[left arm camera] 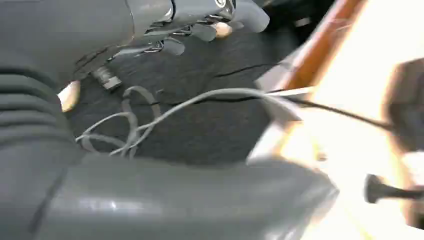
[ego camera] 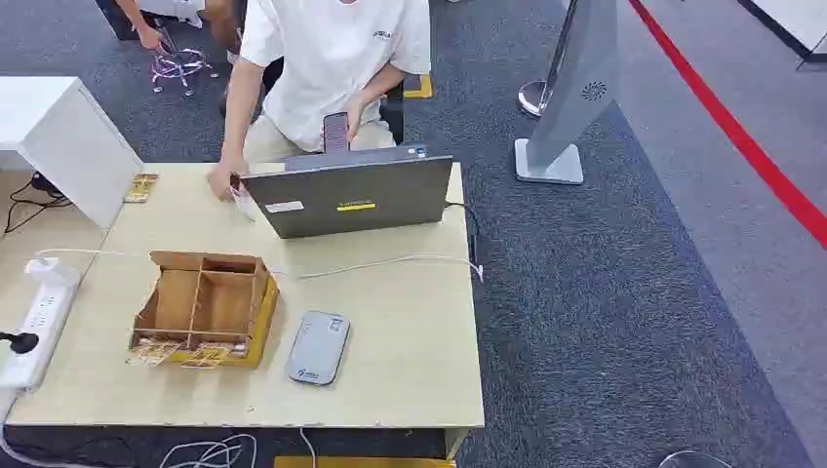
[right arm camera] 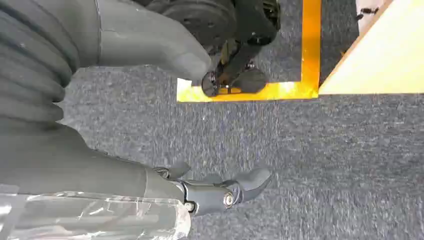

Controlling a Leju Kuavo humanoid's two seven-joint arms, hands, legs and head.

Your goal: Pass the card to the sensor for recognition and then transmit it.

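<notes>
Across the middle of the head view we see a pale wooden table (ego camera: 410, 370) standing on dark grey carpet (ego camera: 605, 322), with a red line (ego camera: 741, 136) running down the upper right of the frame and a grey stand (ego camera: 575, 97) on its base right of the table. On the table sits an open wooden box (ego camera: 203, 304) with compartments, at lower left of centre; cards (ego camera: 180, 355) lie at its near edge, though we cannot read them. Just right of the box lies a flat grey sensor (ego camera: 319, 347). Behind both, a laptop (ego camera: 349, 195) faces away from us, a white cable (ego camera: 390, 263) trailing across the tabletop. A white power strip (ego camera: 34, 322) rests at the left edge. At upper centre a person in a white shirt (ego camera: 332, 49) sits holding a phone (ego camera: 335, 130), the other hand (ego camera: 222, 181) on the table beside the laptop.

Our left hand (left arm camera: 200, 25) hangs over carpet and loose cables (left arm camera: 130, 125) by the table's edge, fingers stretched out and holding nothing. Our right hand (right arm camera: 215, 192) hangs over carpet near yellow floor tape (right arm camera: 300, 75) and a table corner (right arm camera: 385, 60), fingers apart and holding nothing. Both hands are well apart from the cards at the box.
</notes>
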